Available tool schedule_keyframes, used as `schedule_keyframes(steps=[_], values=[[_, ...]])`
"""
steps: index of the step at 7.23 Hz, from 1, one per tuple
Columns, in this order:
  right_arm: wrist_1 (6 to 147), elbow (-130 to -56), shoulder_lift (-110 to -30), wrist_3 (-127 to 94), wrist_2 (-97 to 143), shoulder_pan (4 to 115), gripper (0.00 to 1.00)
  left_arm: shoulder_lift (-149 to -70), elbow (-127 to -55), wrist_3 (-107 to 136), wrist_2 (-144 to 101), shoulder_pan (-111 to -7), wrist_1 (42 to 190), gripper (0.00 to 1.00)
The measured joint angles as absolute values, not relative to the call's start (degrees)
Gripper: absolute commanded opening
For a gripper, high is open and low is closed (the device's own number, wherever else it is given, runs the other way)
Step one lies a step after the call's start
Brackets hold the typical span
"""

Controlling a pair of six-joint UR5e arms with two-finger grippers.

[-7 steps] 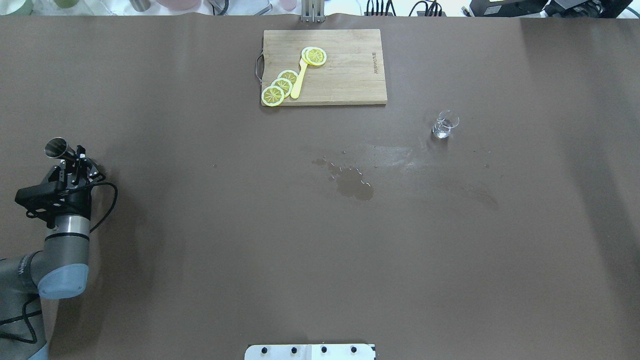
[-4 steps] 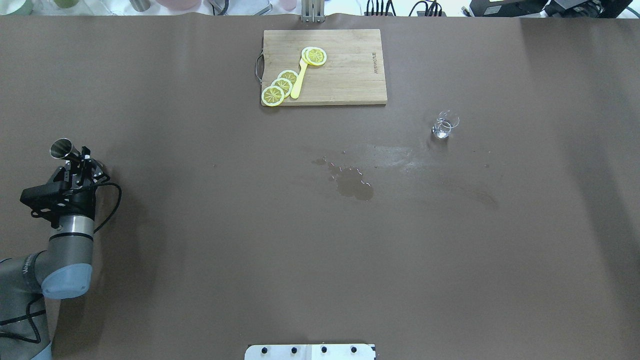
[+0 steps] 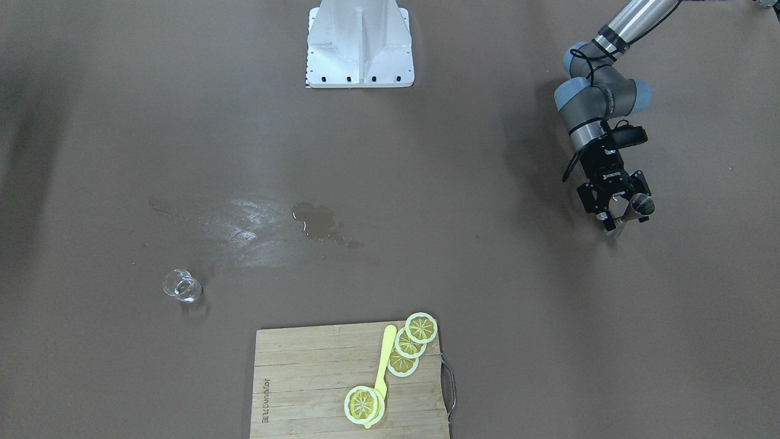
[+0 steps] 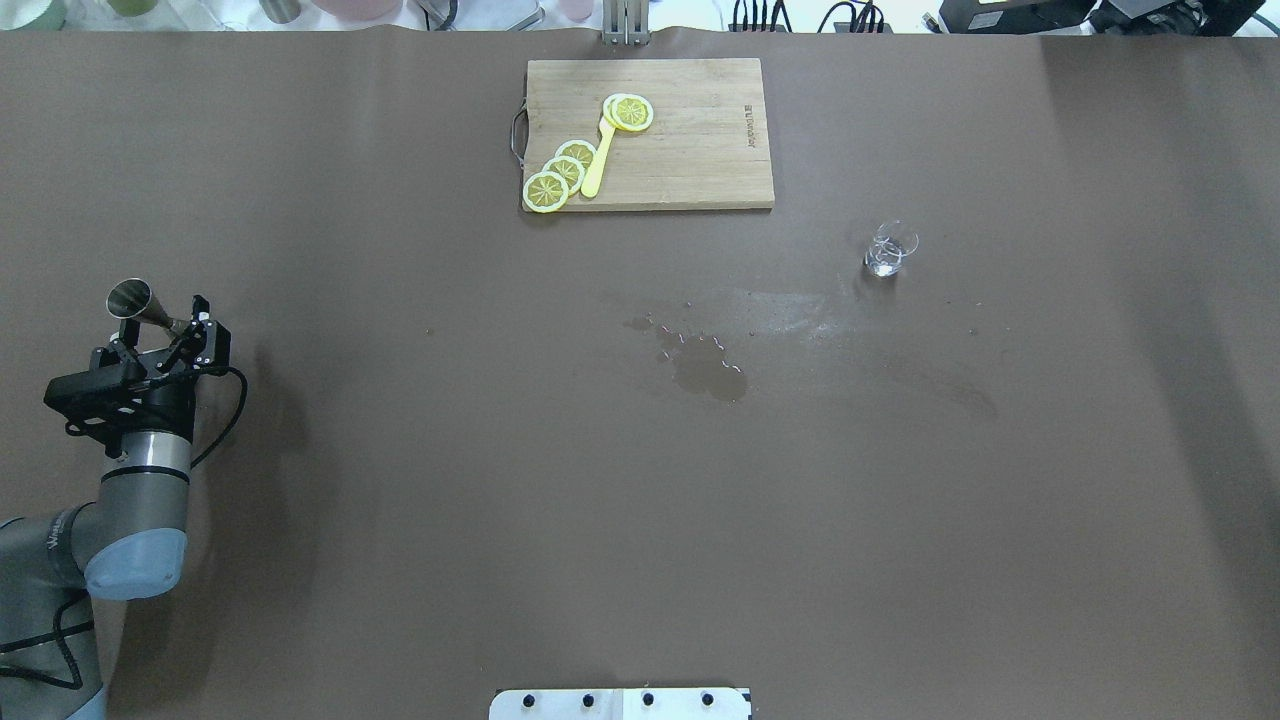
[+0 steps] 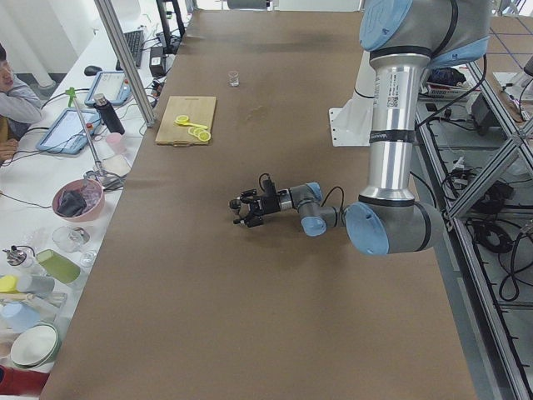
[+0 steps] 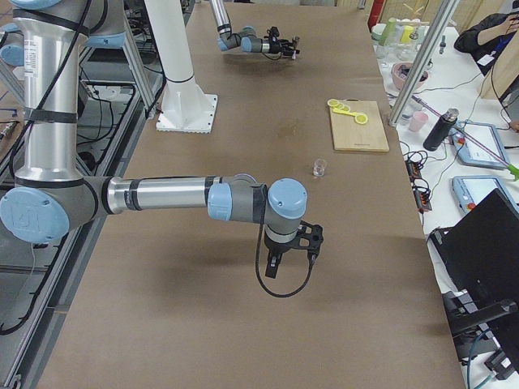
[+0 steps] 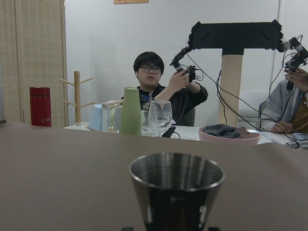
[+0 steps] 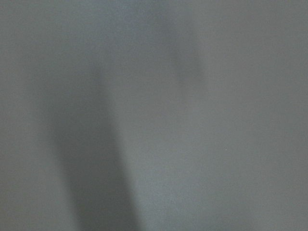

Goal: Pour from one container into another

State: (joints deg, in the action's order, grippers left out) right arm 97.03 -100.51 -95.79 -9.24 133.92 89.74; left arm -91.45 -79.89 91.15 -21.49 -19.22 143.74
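Note:
At the table's far left, my left gripper [image 4: 165, 335] is opening around the lower part of a shiny metal measuring cup [image 4: 131, 297]. The cup stands upright on the brown table; in the left wrist view it [image 7: 176, 192] fills the bottom centre with its mouth up. The front-facing view has the same gripper [image 3: 616, 213] and cup [image 3: 640, 205] at the right. A small clear glass [image 4: 889, 250] stands far off to the right, also visible as the glass [image 3: 181, 286]. My right gripper [image 6: 292, 243] hangs well above the table; it is open.
A wooden cutting board [image 4: 700, 150] with lemon slices and a yellow spoon lies at the far side. A puddle [image 4: 708, 372] and a wet smear [image 4: 790, 308] mark the table's middle. Operators sit beyond the table's far side.
The left wrist has turned and shifted slightly right, carrying the metal cup with it. The glass and board have not moved.

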Motion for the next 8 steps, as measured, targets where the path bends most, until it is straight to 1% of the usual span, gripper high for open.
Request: schedule_keyframes(steps=[2,3,5,8], values=[[97.0,-100.5,-95.8,-9.1,133.9,89.7,1.0,-89.0,-83.6,90.9,-21.2,-17.9,143.7,0.98],[97.0,-100.6,-95.8,-9.1,133.9,89.7,1.0,-86.2,-86.7,90.8,-21.1,-16.1,143.7,0.98],[97.0,-100.8,-95.8,-9.2,134.2,89.7,1.0,-79.1,-94.8,88.1,-21.0,-12.9,143.7,0.98],[97.0,-100.8,-95.9,-9.0,135.6,90.0,1.0,-73.7,-106.4,86.4,-20.9,-11.1,139.4,0.98]])
